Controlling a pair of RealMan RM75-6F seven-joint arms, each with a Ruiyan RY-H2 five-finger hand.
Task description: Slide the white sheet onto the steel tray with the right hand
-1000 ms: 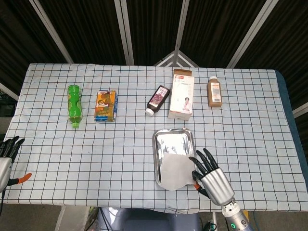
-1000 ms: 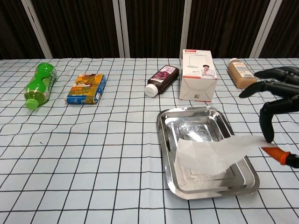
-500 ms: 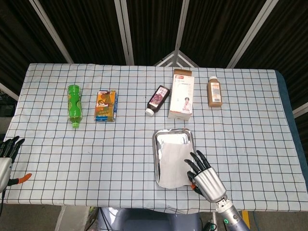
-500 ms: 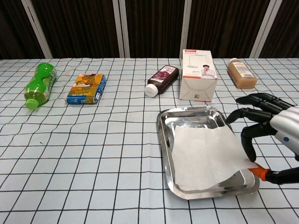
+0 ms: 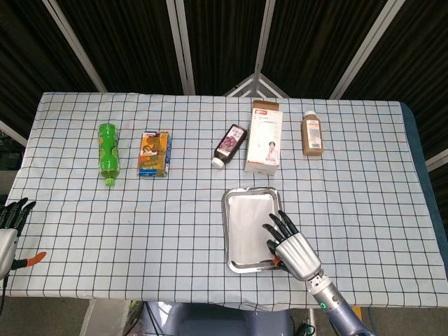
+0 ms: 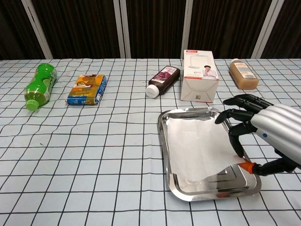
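Note:
The steel tray sits on the checked tablecloth near the front edge, right of centre. The white sheet lies over most of the tray, with its near right corner slightly raised. My right hand is at the tray's right side. It pinches that corner between a fingertip and the orange-tipped thumb while the other fingers stay spread. My left hand hovers above the table's front left edge, fingers apart and holding nothing; the chest view does not show it.
Along the back lie a green bottle, an orange carton, a dark bottle, a white box and a brown bottle. The front table edge runs just below the tray.
My right hand has moved left and towards the table, drawing the sheet with it. The sheet went from hanging lifted over the tray's right rim to lying flat in the tray.

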